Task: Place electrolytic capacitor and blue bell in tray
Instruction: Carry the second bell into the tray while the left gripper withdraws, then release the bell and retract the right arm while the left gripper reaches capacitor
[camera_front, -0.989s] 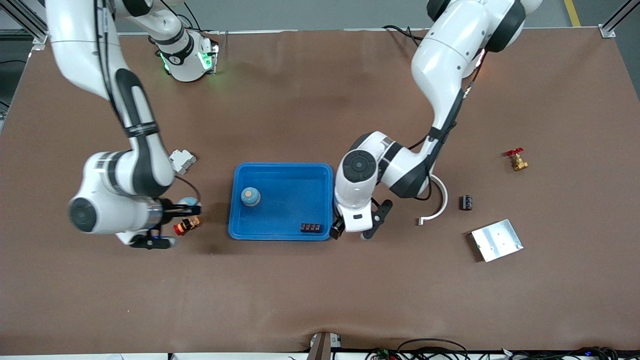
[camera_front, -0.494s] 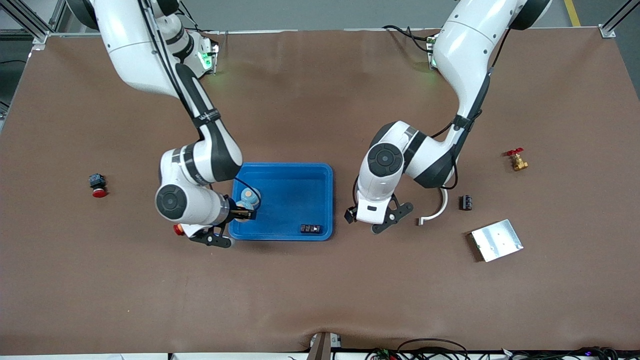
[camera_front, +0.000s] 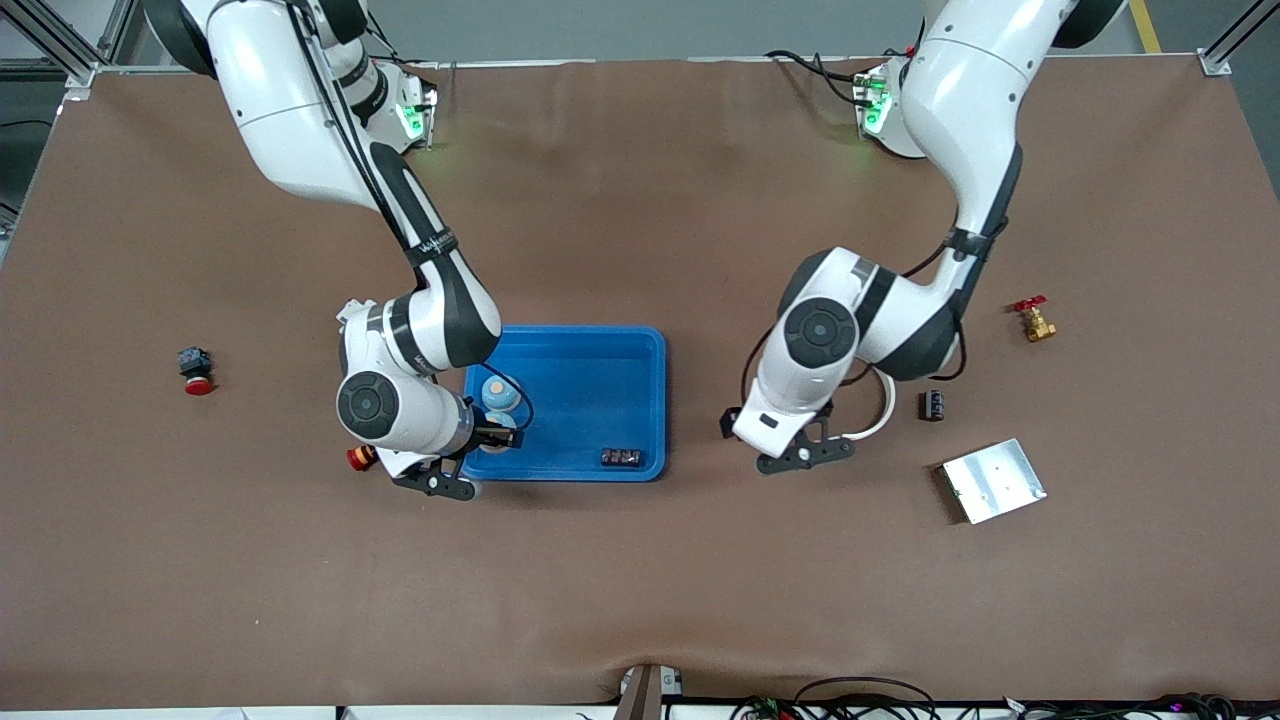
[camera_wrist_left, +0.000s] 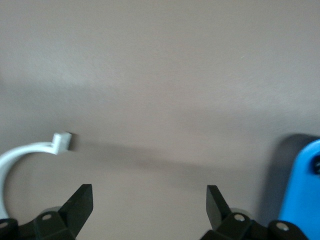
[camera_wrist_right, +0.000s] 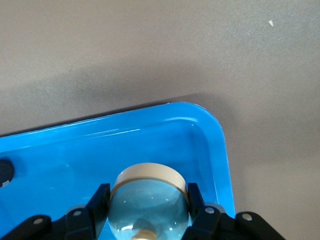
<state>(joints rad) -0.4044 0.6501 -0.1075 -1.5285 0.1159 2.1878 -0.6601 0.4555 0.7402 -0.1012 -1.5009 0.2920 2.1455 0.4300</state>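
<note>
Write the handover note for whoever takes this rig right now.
Right gripper: shut on a light-blue domed bell, over the corner of the bright-blue plastic tray at the right arm's end; not released.
Left gripper: open, empty, over bare table between the tray and the white curved clip.
Small black cylindrical capacitor: on the table beside that clip.
Still to do: release bell, fetch capacitor.

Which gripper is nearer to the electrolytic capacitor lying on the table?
Left. The left gripper hangs open over the table between the tray and the electrolytic capacitor. The right gripper, shut on a blue bell, is over the tray's end toward the right arm.
</note>
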